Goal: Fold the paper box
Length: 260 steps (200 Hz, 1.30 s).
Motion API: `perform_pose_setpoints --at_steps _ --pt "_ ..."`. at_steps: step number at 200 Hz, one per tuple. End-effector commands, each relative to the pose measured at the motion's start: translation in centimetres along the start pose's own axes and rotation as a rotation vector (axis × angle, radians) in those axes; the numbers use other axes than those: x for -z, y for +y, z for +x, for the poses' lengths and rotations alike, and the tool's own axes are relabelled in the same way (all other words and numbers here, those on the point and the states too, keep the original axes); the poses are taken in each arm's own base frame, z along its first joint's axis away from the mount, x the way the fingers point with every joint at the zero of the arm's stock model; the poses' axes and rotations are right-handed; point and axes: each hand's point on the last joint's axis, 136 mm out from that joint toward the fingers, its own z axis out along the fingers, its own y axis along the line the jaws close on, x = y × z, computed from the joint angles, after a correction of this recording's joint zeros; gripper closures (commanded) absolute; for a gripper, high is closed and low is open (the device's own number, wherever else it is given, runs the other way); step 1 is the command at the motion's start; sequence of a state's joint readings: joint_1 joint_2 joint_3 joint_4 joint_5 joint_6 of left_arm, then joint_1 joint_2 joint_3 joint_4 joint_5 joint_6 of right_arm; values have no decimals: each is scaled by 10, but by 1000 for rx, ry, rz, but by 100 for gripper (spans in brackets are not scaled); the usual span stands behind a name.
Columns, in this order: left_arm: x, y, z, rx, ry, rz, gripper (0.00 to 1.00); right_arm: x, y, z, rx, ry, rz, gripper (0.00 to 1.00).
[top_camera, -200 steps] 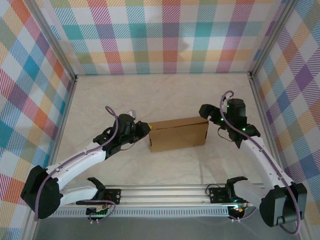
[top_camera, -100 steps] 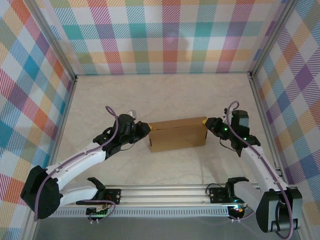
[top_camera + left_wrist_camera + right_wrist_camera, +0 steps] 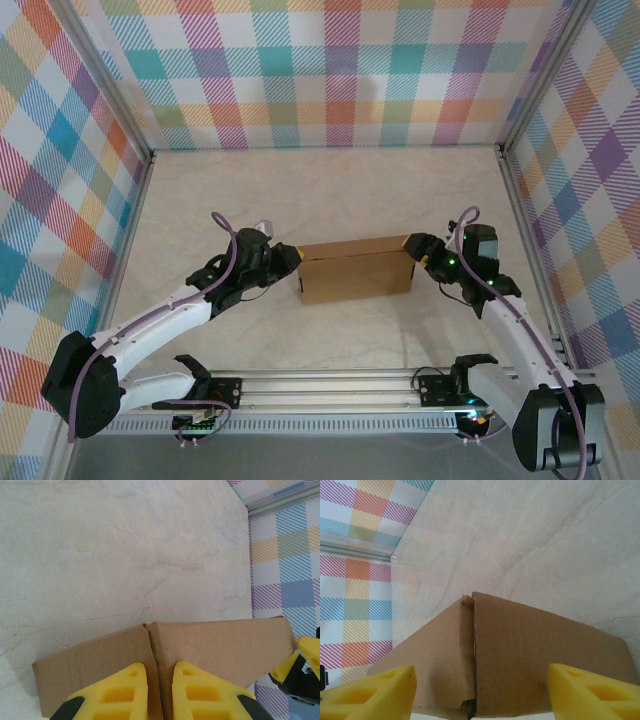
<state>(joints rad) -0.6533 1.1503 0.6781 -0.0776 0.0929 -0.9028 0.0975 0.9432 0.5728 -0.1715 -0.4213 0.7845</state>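
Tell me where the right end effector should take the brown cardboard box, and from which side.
Probably its right short end, approached from the right along its length. The brown corrugated cardboard box lies lengthwise left to right, and the open right end effector faces that end, yellow fingers spread to either side.

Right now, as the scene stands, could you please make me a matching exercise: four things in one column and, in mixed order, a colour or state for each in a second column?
Column one:
1. paper box
2. left end effector
3. right end effector
4. back wall

Column two:
A. open wide, at the box's right end
B. colourful checked pattern
C. plain brown cardboard
D. shut, at the box's left end

Pairs: 1-C, 2-D, 3-A, 4-B
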Motion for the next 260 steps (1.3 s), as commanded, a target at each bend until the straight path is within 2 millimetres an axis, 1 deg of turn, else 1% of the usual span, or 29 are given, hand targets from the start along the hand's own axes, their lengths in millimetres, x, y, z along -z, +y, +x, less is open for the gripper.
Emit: perform_pose_setpoints --at_steps 1,21,36,55,90,114,128,134,136,140,146,151,158,169,175,184,198,207,218,230,246,249,260 --pt "30 161 104 16 380 -596 87 9 22 -11 11 -17 -34 26" --pt "29 161 105 14 383 -594 87 9 22 -16 19 -34 -15 25" --pt "29 161 105 13 384 -595 87 9 20 -18 26 -40 -1 31" --pt "29 162 105 13 384 -597 87 8 18 -17 23 -33 7 47" --pt "30 162 105 9 386 -596 87 2 7 -10 1 -2 35 72" --pt "29 160 105 7 386 -584 86 1 2 -8 -3 2 50 100" --pt "29 159 105 5 382 -574 89 2 5 -10 8 2 40 100" --pt "29 158 104 4 379 -569 91 2 9 -11 20 2 31 94" --pt "29 158 104 4 378 -567 94 2 10 -11 23 4 29 91" --pt "29 157 104 3 376 -563 95 3 13 -12 35 4 22 84" --pt "29 156 103 1 375 -562 96 4 19 -14 60 6 11 68" --pt "29 155 103 0 374 -559 96 5 22 -15 84 8 4 58" --pt "30 154 102 -2 372 -557 96 7 29 -17 131 12 -9 47" --pt "30 150 98 -5 360 -551 95 8 41 -17 241 28 -29 33" --pt "30 148 95 -9 351 -549 93 10 46 -17 298 38 -25 26" --pt "30 143 90 -14 331 -542 85 12 57 -17 408 56 -35 21" --pt "30 132 81 -21 307 -521 67 14 72 -15 556 84 -63 16" --pt "29 124 76 -22 295 -502 60 16 89 -12 669 107 -118 13" --pt "28 113 71 -22 284 -476 54 18 104 -4 805 135 -185 6" --pt "29 102 64 -34 272 -460 50 17 114 5 939 157 -232 0" --pt "30 88 54 -52 261 -445 45 17 119 18 1120 200 -303 0" --pt "30 86 53 -56 261 -444 42 17 119 20 1142 210 -313 0" --pt "30 75 46 -68 253 -427 35 16 120 28 1212 242 -358 0"
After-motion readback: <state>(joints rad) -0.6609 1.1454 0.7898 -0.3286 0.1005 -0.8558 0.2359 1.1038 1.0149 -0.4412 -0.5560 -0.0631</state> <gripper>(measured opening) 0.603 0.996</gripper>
